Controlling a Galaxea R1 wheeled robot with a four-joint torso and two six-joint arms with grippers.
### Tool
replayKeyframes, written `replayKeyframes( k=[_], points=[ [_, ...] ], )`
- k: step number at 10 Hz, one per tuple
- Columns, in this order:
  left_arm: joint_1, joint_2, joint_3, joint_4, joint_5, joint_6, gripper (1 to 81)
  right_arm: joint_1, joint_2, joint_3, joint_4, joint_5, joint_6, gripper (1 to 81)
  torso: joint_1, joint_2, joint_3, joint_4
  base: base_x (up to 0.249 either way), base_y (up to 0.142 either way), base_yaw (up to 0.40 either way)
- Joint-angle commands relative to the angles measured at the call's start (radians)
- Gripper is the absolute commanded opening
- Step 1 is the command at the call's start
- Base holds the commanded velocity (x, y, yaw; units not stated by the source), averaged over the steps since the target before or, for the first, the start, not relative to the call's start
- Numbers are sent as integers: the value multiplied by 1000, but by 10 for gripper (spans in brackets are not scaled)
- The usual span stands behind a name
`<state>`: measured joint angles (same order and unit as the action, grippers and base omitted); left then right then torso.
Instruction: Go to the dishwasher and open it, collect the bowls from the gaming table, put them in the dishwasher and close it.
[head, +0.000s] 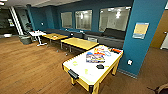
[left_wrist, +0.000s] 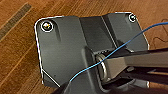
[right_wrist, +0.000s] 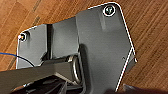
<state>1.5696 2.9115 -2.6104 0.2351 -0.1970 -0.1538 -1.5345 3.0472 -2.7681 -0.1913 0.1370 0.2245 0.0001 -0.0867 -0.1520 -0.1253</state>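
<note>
- Room: the head view looks across a wooden floor (head: 30, 67) toward teal walls with windows and a dark sofa run along them. A teal pillar (head: 140, 37) stands just beside the far end of the gaming table.
- Gaming table (head: 82, 65): a long white-topped surface with yellow edging and legs, lying diagonally in the lower centre of the head view, near the robot. It is the nearest piece of furniture.
- Yellow wooden tables (head: 79, 43): beyond the gaming table, toward the sofas; a small white table (head: 37, 33) stands further back still.
- Board game boxes (head: 95, 58): a colourful stack near the middle of the white surface, with more boxes toward the far end.
- Dark flat object (head: 100, 66): lies on the surface just beside the stack, on the near side.
- Bowls (head: 74, 63): two faint lime-green patches on the near half of the white surface, one near the left edge and one closer to the near end, are judged to be the bowls; their shape is too blurred to confirm.
- Dishwasher: whether it is open is not established here.
- Step in hand, as a judgement: approach to the gaming table for bowl collection.
- Next move calls for: closing on the near long edge squarely, then bringing an arm over the green patches.
- Jaws: both wrist views look down on wooden floor past the robot's own dark plate; the state of either pair of jaws cannot be told, and no held object is seen.
</note>
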Motion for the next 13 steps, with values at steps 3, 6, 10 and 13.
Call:
replayKeyframes(
  k=[3,6,10,13],
  points=[
    [-36,-11,3,6,47,5,811,50,4,1,-13,-47,-4,811,0,0,0,0,169,75,0],
    [-36,-12,1,7,45,5,811,50,4,1,-13,-47,-4,811,1,0,0,0,169,76,0],
    [-36,-12,1,4,45,5,811,50,4,1,-13,-47,-4,811,1,0,0,0,169,79,0],
    [-36,-14,1,4,44,5,811,46,3,1,-13,-47,-4,811,1,0,0,0,169,80,0]
  ],
)
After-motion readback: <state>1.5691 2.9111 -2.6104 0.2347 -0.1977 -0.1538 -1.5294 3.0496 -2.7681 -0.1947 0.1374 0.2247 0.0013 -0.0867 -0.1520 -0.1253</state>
